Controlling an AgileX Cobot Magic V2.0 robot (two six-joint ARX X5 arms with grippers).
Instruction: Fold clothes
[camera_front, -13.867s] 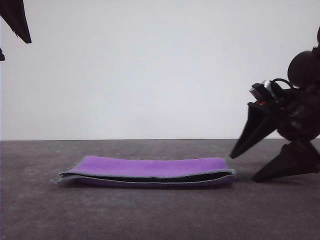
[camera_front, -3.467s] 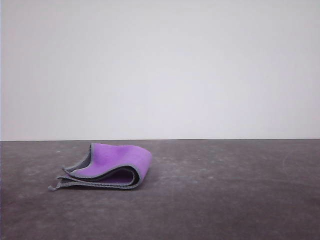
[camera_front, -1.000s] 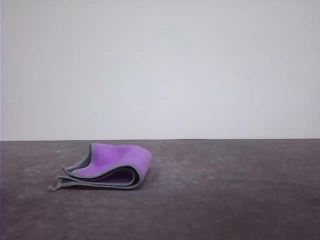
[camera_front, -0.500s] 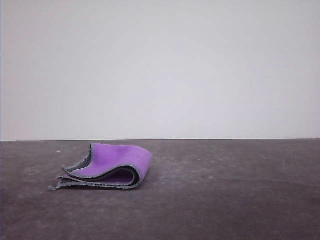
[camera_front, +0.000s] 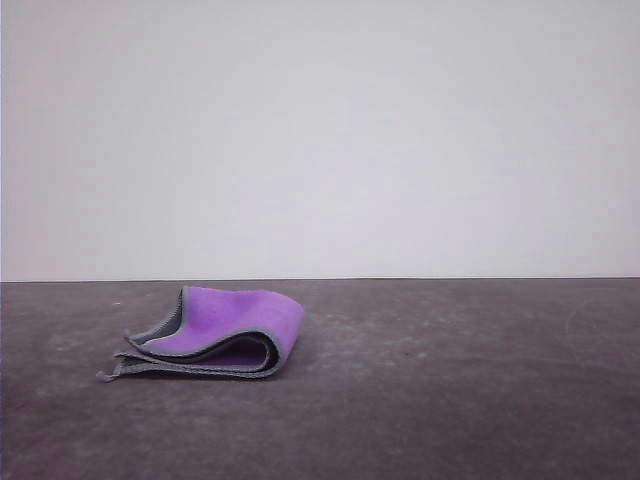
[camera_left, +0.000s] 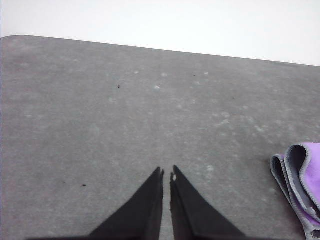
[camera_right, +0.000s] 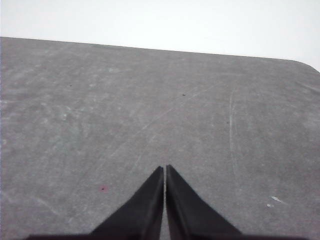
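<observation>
The clothes (camera_front: 222, 334), a thick cloth that is purple outside with a grey stitched edge, lie folded into a small stack on the left part of the dark table. The folded bend faces right and the loose edges point left. In the left wrist view the same clothes (camera_left: 302, 182) show at the picture's edge, well off to the side of my left gripper (camera_left: 167, 172), which is shut on nothing above bare table. My right gripper (camera_right: 165, 168) is shut too, hovering over bare table with nothing held.
The dark grey table (camera_front: 450, 390) stretches flat to a straight far edge against a plain white wall. A rounded table corner (camera_right: 305, 65) appears in the right wrist view, another (camera_left: 15, 39) in the left wrist view.
Since the earliest frame the cloth went from a long half-fold to a smaller stack folded over to the left, and both arms left the front view. Nothing has moved in the last second.
</observation>
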